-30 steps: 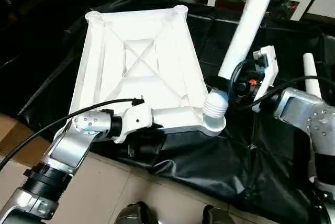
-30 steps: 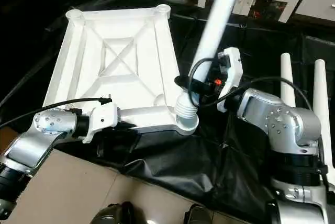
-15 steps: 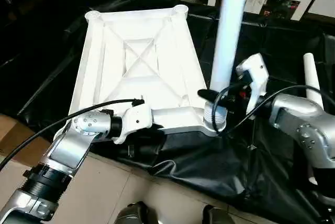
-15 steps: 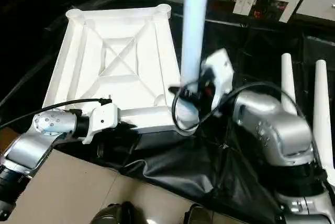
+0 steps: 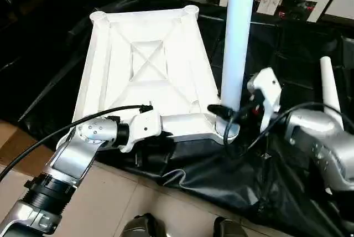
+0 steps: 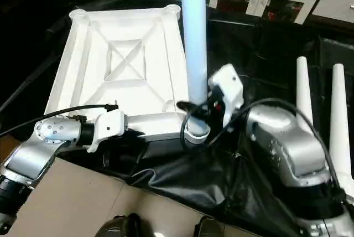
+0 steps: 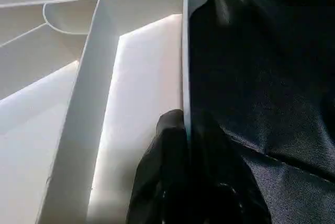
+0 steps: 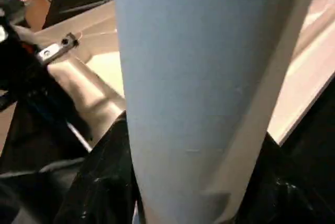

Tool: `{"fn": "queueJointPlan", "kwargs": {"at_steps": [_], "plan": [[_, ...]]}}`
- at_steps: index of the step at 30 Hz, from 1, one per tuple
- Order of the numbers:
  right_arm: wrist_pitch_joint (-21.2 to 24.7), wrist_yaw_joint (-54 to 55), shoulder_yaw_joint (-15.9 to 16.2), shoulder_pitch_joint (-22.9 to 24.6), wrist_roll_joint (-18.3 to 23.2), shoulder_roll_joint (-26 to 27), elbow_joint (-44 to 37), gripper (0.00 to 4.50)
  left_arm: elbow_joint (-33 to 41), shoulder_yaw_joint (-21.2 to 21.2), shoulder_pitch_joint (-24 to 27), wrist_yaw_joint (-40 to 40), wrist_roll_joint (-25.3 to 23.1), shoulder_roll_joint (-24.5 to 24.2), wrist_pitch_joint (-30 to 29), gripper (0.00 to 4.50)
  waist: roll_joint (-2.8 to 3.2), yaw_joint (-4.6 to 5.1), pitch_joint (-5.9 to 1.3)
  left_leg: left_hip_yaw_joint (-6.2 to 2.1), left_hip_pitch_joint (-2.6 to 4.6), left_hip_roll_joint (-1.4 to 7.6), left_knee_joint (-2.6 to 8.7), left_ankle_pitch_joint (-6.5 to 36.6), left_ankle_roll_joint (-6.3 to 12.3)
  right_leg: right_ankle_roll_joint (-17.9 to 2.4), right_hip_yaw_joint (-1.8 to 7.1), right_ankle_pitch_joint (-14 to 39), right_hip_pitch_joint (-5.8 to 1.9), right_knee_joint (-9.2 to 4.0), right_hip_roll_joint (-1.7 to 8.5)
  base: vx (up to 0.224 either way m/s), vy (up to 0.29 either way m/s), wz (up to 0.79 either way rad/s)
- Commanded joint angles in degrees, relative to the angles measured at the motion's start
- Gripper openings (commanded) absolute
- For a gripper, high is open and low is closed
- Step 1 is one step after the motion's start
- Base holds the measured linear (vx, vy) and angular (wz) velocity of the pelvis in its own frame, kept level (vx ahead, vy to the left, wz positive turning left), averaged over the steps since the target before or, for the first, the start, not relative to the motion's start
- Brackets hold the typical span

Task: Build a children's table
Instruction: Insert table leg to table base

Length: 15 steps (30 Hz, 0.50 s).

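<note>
While top (image 5: 149, 71) lies ribs-up on black sheet (image 5: 265, 181), I log: leg (image 5: 238, 43) upright in near right socket, pinched by right gripper (image 5: 232, 116); left gripper (image 7: 186, 130) clamps near rim. Spare legs (image 6: 321, 104) wait right; three sockets unfilled.

Both head eyes look down on the table top (image 5: 149, 65); wrist cameras sit close against it

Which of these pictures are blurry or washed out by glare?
Left eye view: glare washes out the table top. Right wrist view: the leg is close and soft. Left wrist view: the top's edge is overexposed beside dark black sheet.
</note>
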<state>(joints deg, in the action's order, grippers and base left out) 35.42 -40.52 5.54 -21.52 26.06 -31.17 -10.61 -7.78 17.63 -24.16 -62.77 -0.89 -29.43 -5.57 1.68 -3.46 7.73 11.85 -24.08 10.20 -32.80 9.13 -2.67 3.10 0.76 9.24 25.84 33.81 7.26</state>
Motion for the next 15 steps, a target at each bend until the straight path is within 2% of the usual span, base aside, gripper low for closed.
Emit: {"fn": "queueJointPlan", "kwargs": {"at_steps": [1,5,8,15], "plan": [[-0.8,-0.9,0.8,1.0,-0.6,-0.1,-1.3,1.91,-0.6,0.8,1.3,0.9,0.5,1.0,0.7,0.0,-1.46,0.2,-3.7,-0.24,1.84,1.57,3.68,8.8,5.35,-12.3,-0.03,7.2,-2.49,-3.12,-0.73,0.0,0.0,0.0],[-2.3,-1.4,1.6,2.5,-1.4,-0.3,-2.6,1.91,-0.6,0.8,1.2,1.1,0.4,1.2,0.7,0.0,-1.58,0.19,-3.74,-0.24,1.77,1.55,3.62,8.4,5.51,-12.2,-0.05,6.4,-2.57,-3.03,-0.75,0.0,0.0,0.0],[-8.9,-1.2,2.4,4.0,-5.0,0.3,-1.6,1.91,-0.6,0.8,1.2,1.2,0.4,1.3,0.7,0.0,-1.48,0.18,-3.69,-0.21,1.83,1.6,3.64,8.9,5.42,-11.9,-0.04,6.9,-2.44,-3.14,-0.68,0.0,0.0,0.0],[-10.7,-3.2,1.8,6.7,-3.6,1.2,-1.0,1.91,-0.8,0.7,1.1,1.2,0.3,1.3,0.8,0.0,-1.48,0.22,-3.62,-0.32,1.78,1.6,3.7,9.7,5.89,-12.1,-0.05,7.3,-2.56,-3.18,-0.7,0.0,0.0,0.0]]}}
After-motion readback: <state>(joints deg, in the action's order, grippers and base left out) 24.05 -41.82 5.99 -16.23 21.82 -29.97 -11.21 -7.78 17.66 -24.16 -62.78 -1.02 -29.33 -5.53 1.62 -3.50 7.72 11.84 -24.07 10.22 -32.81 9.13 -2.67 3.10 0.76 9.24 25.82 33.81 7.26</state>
